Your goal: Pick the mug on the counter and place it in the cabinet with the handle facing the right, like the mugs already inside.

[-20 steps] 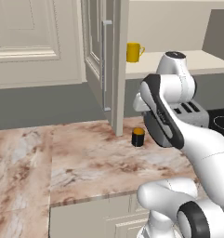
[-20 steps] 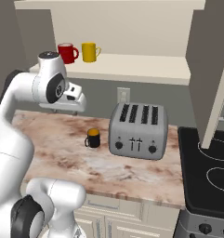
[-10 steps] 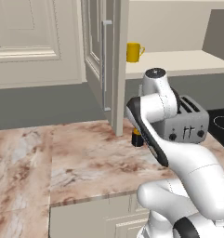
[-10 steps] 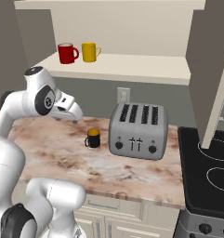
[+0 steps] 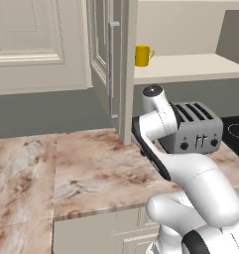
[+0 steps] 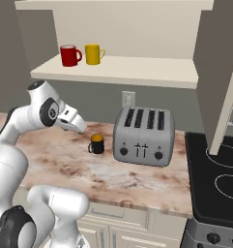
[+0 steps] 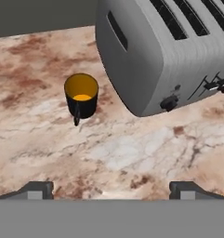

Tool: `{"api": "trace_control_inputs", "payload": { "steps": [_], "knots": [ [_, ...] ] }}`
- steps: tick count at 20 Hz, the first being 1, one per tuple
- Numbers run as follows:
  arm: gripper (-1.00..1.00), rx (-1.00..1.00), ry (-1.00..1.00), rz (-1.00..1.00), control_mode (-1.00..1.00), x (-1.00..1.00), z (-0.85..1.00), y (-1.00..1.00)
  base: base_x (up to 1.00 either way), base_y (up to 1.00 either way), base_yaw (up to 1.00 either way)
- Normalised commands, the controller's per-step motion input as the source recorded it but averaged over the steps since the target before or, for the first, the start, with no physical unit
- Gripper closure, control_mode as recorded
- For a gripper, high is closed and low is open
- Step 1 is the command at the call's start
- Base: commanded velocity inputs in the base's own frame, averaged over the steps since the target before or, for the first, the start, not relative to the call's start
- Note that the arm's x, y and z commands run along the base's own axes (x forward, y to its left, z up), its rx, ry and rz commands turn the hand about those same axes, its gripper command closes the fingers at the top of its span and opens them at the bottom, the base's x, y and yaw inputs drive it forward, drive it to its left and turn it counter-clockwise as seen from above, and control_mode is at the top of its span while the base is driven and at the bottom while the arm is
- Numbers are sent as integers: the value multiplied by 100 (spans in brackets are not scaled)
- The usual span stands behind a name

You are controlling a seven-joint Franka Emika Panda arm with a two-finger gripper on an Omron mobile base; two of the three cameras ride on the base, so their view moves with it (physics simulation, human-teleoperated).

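Note:
The small black mug with an orange-yellow inside stands upright on the marbled counter, just left of the toaster. Its loop handle points toward the hand camera. My gripper hangs a little above the counter, to the left of the mug and apart from it. In the hand view the mug sits ahead and left of centre, and the gripper is open with nothing between its wide-set fingertips. The cabinet's beige shelf is above, and its door stands open.
A silver four-slot toaster stands right beside the mug. On the shelf sit a red mug and a yellow mug, handles to the right. The open door carries a long silver bar. A black stovetop lies at the right.
The arm has folded downward and the hand has dropped from near shelf height to just above the counter left of the mug. The mug has stayed put.

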Motion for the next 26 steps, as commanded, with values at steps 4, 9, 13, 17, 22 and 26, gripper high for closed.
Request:
{"api": "trace_control_inputs", "payload": {
  "steps": [4, 9, 13, 17, 22, 26],
  "knots": [
    [-100, -1, -14, 0, -100, 24, -28, 0, 0, 0, 0],
    [-100, -2, -13, 0, -100, 25, -38, 0, 0, 0, 0],
    [-100, 2, -3, 0, -100, 22, -39, 0, 0, 0, 0],
    [-100, 4, -1, 0, -100, 21, -35, 0, 0, 0, 0],
    [-100, 0, -1, 0, -100, 24, -42, 0, 0, 0, 0],
    [-100, 0, -5, 0, -100, 21, -36, 0, 0, 0, 0]
  ]
}}
